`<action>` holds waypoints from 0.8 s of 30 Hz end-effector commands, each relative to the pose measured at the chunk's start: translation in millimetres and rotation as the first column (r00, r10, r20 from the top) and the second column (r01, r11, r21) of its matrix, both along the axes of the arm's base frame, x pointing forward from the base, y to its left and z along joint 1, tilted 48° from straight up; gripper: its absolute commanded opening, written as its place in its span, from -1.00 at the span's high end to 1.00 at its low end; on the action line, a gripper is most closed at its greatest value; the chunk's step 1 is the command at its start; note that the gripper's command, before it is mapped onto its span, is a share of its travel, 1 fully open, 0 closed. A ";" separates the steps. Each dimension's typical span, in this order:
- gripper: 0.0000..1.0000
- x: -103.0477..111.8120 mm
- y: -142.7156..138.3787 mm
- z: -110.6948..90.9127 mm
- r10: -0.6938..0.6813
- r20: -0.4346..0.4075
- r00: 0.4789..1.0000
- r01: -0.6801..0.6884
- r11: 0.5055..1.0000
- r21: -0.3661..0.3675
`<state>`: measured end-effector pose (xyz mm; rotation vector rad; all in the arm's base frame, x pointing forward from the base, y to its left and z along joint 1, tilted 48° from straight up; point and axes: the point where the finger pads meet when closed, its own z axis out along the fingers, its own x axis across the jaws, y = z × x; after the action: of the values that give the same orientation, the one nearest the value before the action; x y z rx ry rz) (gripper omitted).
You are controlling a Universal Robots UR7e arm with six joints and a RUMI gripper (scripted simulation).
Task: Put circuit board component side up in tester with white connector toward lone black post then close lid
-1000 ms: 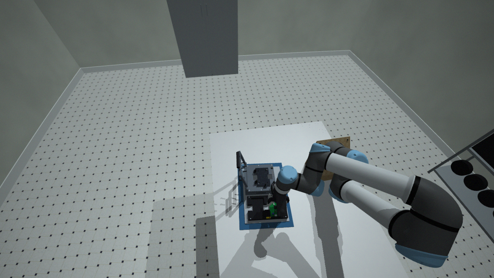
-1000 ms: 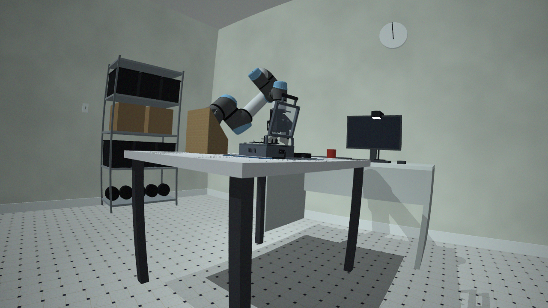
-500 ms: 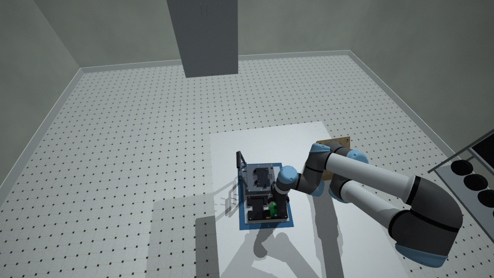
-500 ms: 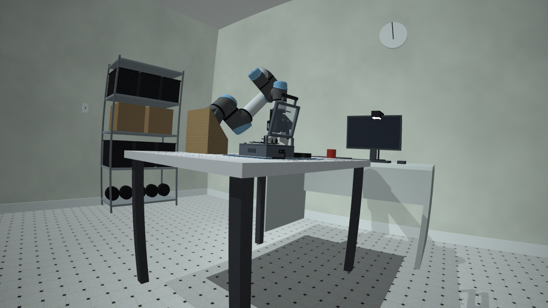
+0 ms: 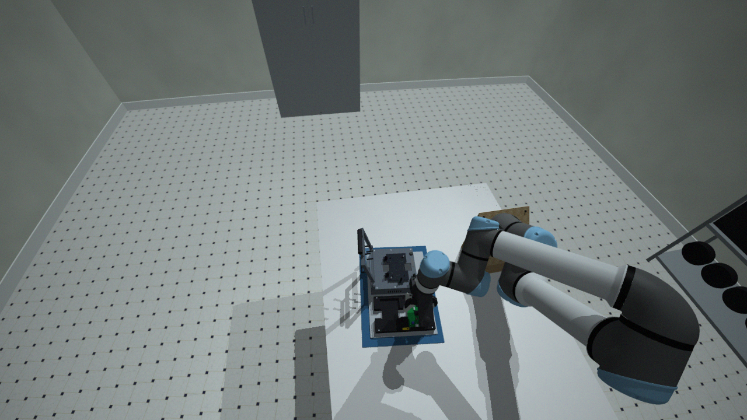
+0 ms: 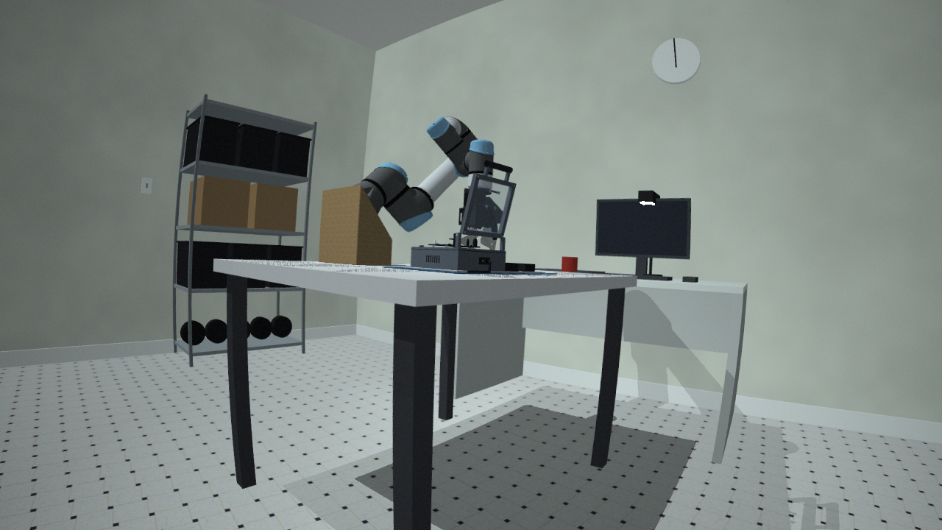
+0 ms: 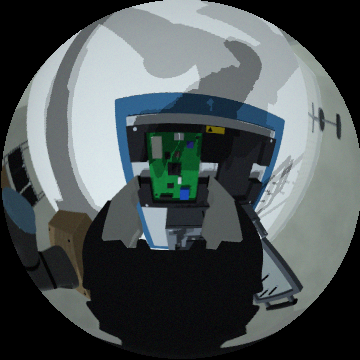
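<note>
Gripper (image 5: 422, 313) (image 6: 477, 241) (image 7: 174, 176) is nearest the wrist cam, fingers approx. part-way apart, nothing clamped; they straddle the circuit board (image 5: 412, 315) (image 7: 172, 167), one per long side, prob. so they can pinch its edges w/o pressing on parts. Board's still to be picked: it lies in the tray (image 5: 386, 317) (image 6: 520, 266) (image 7: 237, 165), component side up, so no flip needed. Tray's dark supports leave gaps at the board's sides, prob. for finger access. Tester (image 5: 378, 282) (image 6: 438, 258) (image 7: 185, 220) sits next to it, a short carry; its lid (image 5: 359, 241) (image 6: 494, 204) (image 7: 282, 270) stands up, leaving the nest open from above. Pale blocks show near the board's far end, but can't tell for sure which is the white connector; lone post & pins too small to confirm. Orientation needs a check b4 release, as a reversed load is the main risk. Next, prob.: lower if req'd, close evenly, lift level. Lid comes last, once the board's seated & fingers are out.

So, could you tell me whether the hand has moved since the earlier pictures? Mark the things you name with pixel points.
No, the hand (image 5: 422, 309) (image 7: 174, 176) shows no visible move in the top view, judged against the tester (image 5: 377, 284) beside it.
</note>
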<state>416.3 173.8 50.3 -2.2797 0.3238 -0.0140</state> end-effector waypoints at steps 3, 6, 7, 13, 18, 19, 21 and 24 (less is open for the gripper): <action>-0.17 0.6 1.7 -1.7 0.000 0.001 1.000 0.000 1.000 0.000; -0.17 0.9 3.3 -3.1 0.000 0.001 1.000 0.000 1.000 0.000; -0.17 0.9 3.9 -3.6 0.000 0.001 1.000 0.000 1.000 0.000; -0.17 1.5 7.7 -7.1 0.000 0.001 1.000 0.000 1.000 0.000; -0.17 1.8 9.6 -8.8 0.000 0.001 1.000 0.000 1.000 0.000; -0.17 1.9 10.2 -9.3 0.000 0.001 1.000 0.000 1.000 0.000; -0.17 2.1 11.3 -10.3 0.000 0.001 1.000 0.000 1.000 0.000; -0.17 2.3 12.6 -11.6 0.000 0.001 1.000 0.000 1.000 0.000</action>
<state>418.0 184.9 40.2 -2.2796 0.3236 -0.0138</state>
